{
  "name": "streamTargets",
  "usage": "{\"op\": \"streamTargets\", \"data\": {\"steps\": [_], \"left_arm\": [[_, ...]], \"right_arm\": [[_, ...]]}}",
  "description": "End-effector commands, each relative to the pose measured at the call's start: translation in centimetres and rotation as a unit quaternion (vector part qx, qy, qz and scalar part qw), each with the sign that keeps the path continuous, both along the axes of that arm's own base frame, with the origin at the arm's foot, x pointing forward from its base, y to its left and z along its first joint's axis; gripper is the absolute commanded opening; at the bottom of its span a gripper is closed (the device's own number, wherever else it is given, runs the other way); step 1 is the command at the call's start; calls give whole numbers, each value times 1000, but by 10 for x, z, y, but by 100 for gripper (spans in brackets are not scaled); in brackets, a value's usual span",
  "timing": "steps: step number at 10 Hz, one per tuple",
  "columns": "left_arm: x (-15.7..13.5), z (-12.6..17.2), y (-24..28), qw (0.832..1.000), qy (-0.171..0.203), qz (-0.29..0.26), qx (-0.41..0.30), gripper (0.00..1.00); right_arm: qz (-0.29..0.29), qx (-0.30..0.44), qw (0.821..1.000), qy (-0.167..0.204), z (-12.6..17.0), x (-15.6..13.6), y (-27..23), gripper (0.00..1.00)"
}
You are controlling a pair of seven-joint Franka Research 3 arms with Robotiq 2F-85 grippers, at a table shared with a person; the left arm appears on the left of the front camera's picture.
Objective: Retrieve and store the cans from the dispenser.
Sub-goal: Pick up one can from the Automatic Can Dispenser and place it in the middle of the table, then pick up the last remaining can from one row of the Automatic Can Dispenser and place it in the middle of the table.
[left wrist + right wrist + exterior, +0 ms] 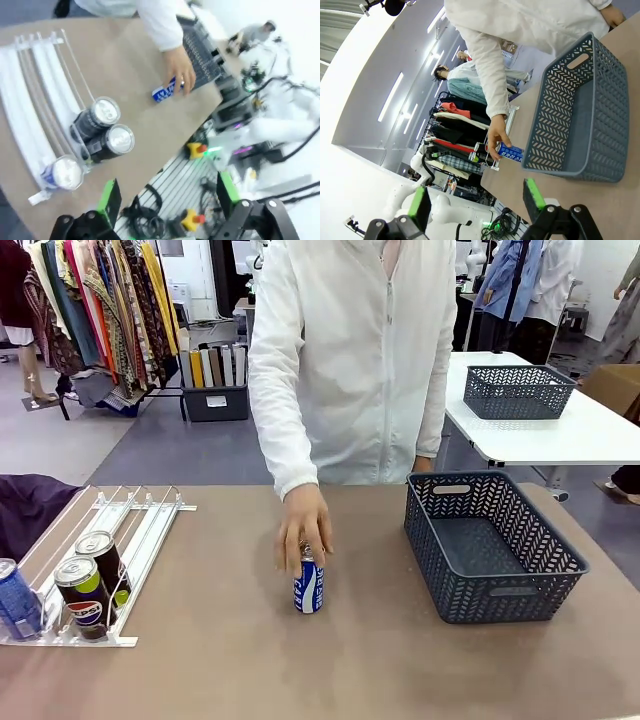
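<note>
A blue Pocari Sweat can (308, 585) stands upright in the middle of the table, with the person's hand (303, 525) on its top. The same can (165, 90) (510, 151) appears under that hand in both wrist views. The white dispenser (150, 527) lies at the left, holding two black Pepsi cans (84, 597) (104, 558) and one blue can (17, 600) at its near end. My left gripper (165, 200) hangs open short of the dispenser's near end, where the Pepsi cans (107, 135) lie. My right gripper (477, 200) is open, high beside the basket.
A dark grey perforated basket (494, 545) stands with nothing in it at the right of the table, also seen as the basket (580, 115) from the right wrist. A second basket (517, 390) sits on a white table behind. A dark cloth (25, 510) lies at the far left.
</note>
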State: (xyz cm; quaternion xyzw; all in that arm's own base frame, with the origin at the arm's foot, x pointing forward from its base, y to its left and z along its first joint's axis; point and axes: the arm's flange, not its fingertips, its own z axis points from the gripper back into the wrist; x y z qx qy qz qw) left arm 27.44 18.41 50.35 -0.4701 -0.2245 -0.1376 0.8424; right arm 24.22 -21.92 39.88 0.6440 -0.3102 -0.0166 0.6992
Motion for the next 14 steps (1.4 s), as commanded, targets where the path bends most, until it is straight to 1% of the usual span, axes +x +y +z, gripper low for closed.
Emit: {"op": "streamTargets", "data": {"steps": [1,2,3,12,13,14], "left_arm": [[8,-16,21,995,26,62,-67,100],[4,-20,25,995,21,65,-71,100],[-1,-18,21,998,20,35,-39,100],[-1,-18,21,998,20,35,-39,100],[-3,-19,19,998,32,41,-31,100],[-3,-4,8,996,50,41,58,100]], "right_arm": [[5,1,1000,1,4,-1,0,100],[5,1,1000,1,4,-1,0,100],[5,1,1000,1,4,-1,0,100],[5,1,1000,1,4,-1,0,100],[5,1,1000,1,4,-1,0,100],[5,1,1000,1,4,-1,0,100]]}}
